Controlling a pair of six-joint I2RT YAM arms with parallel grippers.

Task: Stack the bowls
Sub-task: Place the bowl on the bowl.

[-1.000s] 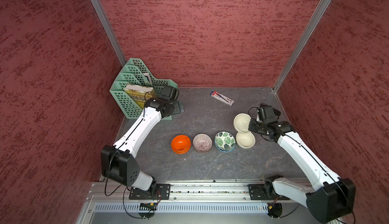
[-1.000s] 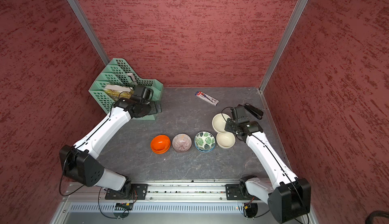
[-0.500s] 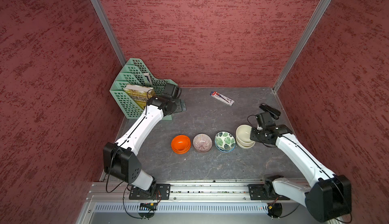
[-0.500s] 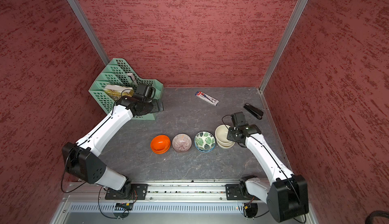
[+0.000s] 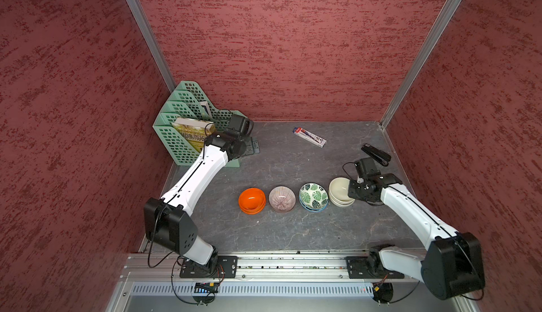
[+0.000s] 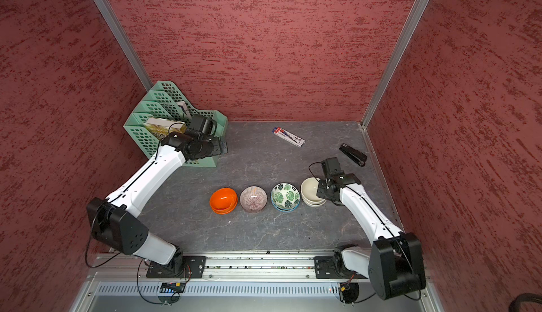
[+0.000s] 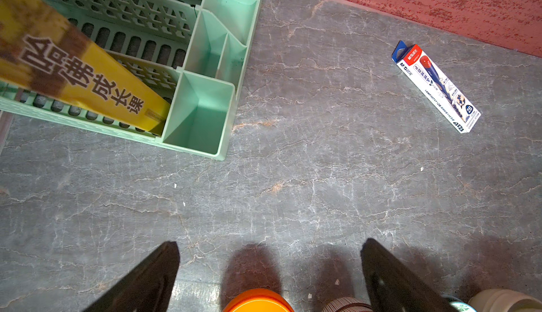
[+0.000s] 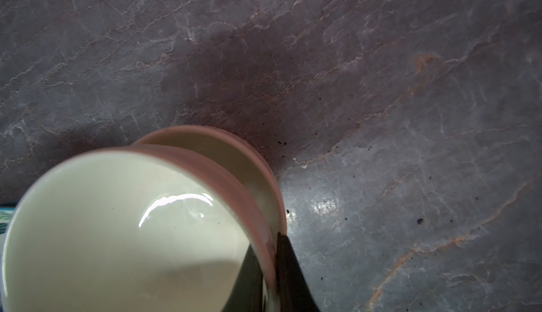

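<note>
Grey marbled tabletop [image 5: 293,237] w/ red textured walls is carrying four bowl piles in a row. Glossy orange bowls [image 5: 251,200], pale purple striped bowls [image 5: 281,199] & leaf-patterned blue-rimmed bowls [image 5: 313,196] are looking nested, tho the purple pair is hard to confirm. Right gripper [image 8: 265,278] is clamping the rim of the upper plain cream bowl [image 8: 117,222], which is sitting off-centre inside the lower cream bowl [image 8: 234,155]. Prob. only the release is left. Left gripper [image 7: 269,244] is hanging empty, jaws wide apart, by the green plastic file rack [image 5: 176,137], well apart from the bowls.

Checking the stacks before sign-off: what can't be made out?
- Lower orange bowl: top views, upper one covers all but rim.
- Right claw: top views, its wrist hides the tips.
- Striped bowl: left wrist view, cut by the edge.
- Lower cream bowl: right wrist view, upper cream bowl covers most.
</note>
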